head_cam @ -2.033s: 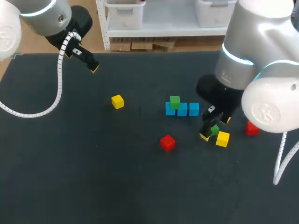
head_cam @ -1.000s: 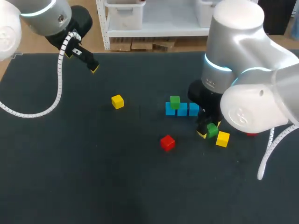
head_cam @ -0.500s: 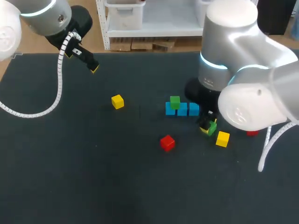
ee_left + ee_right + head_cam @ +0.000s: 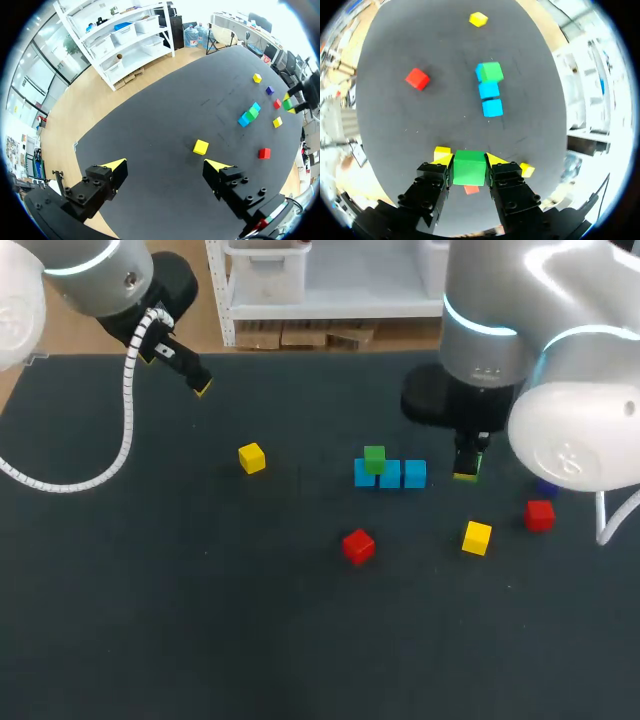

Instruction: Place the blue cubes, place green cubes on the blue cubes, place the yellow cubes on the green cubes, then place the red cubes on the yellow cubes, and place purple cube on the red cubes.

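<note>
The right gripper (image 4: pixel 469 161) pinches a small green cube (image 4: pixel 469 170) between its two yellow-tipped fingers (image 4: pixel 496 160), one pad on each side face. Seen from the head view, the cube hangs clear of the dark tabletop (image 4: pixel 200 620), just beside the right end of the row of three small blue cubes (image 4: pixel 390 475). Two seconds ago this gripper was low at the table, to the front right of that row beside a small yellow cube (image 4: pixel 477 537). It has since lifted the green cube and carried it up toward the row. A second green cube (image 4: pixel 374 457) already sits across the row's left and middle cubes. The right blue cube and most of the middle one are bare, so the held cube probably goes on them next. Right of the row lie a red cube (image 4: pixel 540 514) and a purple cube (image 4: pixel 546 487), the latter partly hidden by the arm. Another red cube (image 4: pixel 358 545) lies in front of the row, and another yellow cube (image 4: pixel 252 457) well to its left. The left gripper (image 4: pixel 165 170), fingers spread and empty, hovers far left of the row and has not moved.
</note>
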Motion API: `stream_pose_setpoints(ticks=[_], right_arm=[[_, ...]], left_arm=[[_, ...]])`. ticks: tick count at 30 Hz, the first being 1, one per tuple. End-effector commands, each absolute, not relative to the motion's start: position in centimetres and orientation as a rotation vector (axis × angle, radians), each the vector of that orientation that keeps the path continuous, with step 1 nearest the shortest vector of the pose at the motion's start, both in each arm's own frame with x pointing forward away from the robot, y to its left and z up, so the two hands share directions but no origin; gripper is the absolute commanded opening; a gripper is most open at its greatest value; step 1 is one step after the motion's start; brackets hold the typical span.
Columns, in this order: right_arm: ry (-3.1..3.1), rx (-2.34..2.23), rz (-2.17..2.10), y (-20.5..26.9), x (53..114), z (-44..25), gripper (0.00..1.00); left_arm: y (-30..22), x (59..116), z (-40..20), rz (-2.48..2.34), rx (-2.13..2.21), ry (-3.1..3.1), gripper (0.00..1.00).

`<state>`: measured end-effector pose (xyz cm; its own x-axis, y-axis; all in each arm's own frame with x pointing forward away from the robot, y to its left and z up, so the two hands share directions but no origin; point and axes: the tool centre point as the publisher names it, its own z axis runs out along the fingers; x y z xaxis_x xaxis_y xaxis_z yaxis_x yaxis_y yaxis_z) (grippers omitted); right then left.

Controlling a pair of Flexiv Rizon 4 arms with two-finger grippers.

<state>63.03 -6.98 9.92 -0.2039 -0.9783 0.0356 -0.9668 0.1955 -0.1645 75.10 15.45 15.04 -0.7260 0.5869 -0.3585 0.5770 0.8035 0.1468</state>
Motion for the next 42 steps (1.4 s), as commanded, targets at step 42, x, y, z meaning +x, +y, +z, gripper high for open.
stream_pose_setpoints(ticks=[42], right_arm=[[2.177, -2.220, 0.057, -1.5, 69.7, 6.6, 0.00]], left_arm=[[15.5, 75.2, 15.0, 0.032, 0.880, 2.601, 1.00]])
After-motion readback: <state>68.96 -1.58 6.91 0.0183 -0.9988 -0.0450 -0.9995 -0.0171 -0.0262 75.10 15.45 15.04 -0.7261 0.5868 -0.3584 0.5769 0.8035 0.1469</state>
